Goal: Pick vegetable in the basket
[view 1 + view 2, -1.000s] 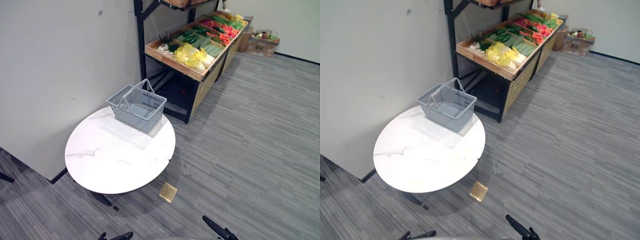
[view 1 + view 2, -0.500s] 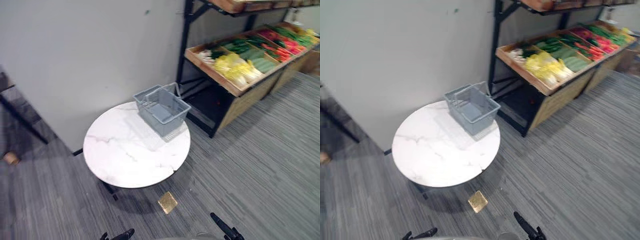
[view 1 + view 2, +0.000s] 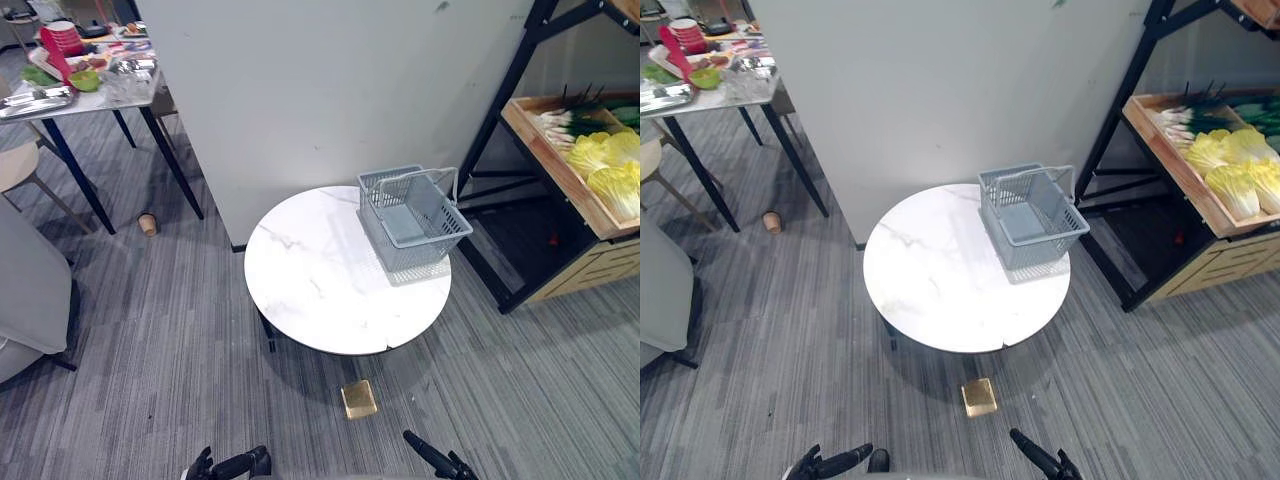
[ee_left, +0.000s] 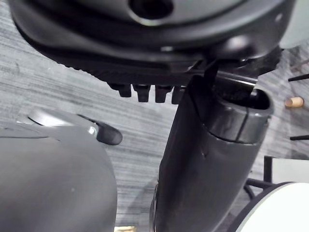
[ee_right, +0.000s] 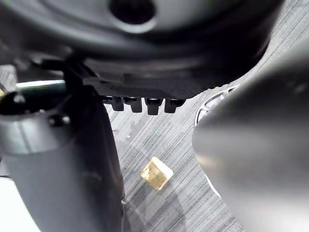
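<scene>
Left hand [image 3: 232, 466], right hand [image 3: 440, 466] hung low, fingers relaxed, nothing held. Basket [image 3: 430, 247] (empty) set on round table [image 3: 310, 285] ahead. Vegetables [image 3: 612, 185] laid on rack [image 3: 553, 168], well right. Rack to be approached first, one vegetable grasped squarely.

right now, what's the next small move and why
Probably turn and step toward the vegetable rack on the right: the basket on the round table looks empty, and the left hand and right hand hang low, holding nothing, far from the cabbages.
</scene>
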Motion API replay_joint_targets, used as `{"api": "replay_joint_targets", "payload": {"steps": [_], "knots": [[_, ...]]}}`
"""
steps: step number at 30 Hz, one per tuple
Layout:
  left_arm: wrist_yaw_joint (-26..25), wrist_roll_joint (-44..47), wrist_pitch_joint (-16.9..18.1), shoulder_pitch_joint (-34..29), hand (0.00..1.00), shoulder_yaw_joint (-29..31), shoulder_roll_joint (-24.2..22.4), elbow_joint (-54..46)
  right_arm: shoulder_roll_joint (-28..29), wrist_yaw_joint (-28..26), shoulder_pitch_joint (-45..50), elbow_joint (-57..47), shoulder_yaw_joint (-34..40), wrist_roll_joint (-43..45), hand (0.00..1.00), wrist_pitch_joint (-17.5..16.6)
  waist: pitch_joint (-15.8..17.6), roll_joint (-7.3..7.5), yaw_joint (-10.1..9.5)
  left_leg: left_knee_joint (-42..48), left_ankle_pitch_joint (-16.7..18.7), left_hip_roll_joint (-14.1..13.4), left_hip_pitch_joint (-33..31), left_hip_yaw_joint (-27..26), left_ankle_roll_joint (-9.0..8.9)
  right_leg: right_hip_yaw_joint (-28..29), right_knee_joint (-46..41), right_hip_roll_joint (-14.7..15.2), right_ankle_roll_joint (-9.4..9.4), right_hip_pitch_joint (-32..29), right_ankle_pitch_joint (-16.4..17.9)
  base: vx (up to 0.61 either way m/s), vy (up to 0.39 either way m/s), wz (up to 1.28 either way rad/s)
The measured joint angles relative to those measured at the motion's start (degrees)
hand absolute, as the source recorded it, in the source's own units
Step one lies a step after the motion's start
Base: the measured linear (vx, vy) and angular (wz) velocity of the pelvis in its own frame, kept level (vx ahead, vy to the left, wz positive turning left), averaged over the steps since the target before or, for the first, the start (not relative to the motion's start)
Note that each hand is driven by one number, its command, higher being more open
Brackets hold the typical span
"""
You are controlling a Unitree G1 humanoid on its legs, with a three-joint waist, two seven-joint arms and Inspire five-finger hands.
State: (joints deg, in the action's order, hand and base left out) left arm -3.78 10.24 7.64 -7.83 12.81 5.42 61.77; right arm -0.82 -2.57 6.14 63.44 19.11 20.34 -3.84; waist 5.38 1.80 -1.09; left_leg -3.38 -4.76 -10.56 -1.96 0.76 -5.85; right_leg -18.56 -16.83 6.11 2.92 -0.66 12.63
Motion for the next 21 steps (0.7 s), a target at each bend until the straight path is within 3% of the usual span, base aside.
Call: {"api": "replay_joint_targets", "payload": {"steps": [3, 4, 12, 21], "knots": [[0.33, -0.06, 0.11, 0.18, 1.00, -2.36, 0.94, 1.02, -0.65, 0.18, -0.37, 0.55, 0.08, 0.12, 1.00, 0.11, 0.04, -0.50, 0.63, -1.95, -0.50, 0.28, 1.13, -0.54, -0.62, 1.32, 2.71, -0.25, 0.83, 1.03, -2.09, -0.07, 0.105, -0.14], [0.30, -0.10, 0.38, 0.17, 1.00, -5.66, 3.14, 4.98, -1.15, 0.37, -1.43, 3.83, -0.05, 0.10, 1.00, 0.14, 0.49, 0.75, 1.46, -2.07, -0.24, 2.82, 4.14, -3.15, -1.70, 5.92, 10.04, 0.59, 1.93, 5.85, -4.94, -0.03, 0.044, -0.05], [0.28, -0.09, 0.38, 0.13, 1.00, -5.30, 3.12, 4.98, -1.06, 0.88, -1.43, 3.77, -0.02, 0.10, 1.00, 0.13, 0.55, 0.94, 1.48, -2.07, 0.26, 2.81, 4.72, -4.35, -1.54, 6.50, 10.52, 0.71, 1.98, 5.83, -4.97, 0.00, 0.002, -0.05], [-0.04, -0.06, 0.60, 0.13, 1.00, -4.84, 3.41, 4.84, -0.14, 4.17, -2.68, 3.71, 0.01, 0.07, 1.00, 0.08, 1.04, 1.89, 1.91, -2.06, 0.42, 4.46, 5.16, -7.86, -1.31, 6.25, 14.04, 2.19, 3.82, 7.88, -6.74, 0.03, 0.040, -0.02]]}}
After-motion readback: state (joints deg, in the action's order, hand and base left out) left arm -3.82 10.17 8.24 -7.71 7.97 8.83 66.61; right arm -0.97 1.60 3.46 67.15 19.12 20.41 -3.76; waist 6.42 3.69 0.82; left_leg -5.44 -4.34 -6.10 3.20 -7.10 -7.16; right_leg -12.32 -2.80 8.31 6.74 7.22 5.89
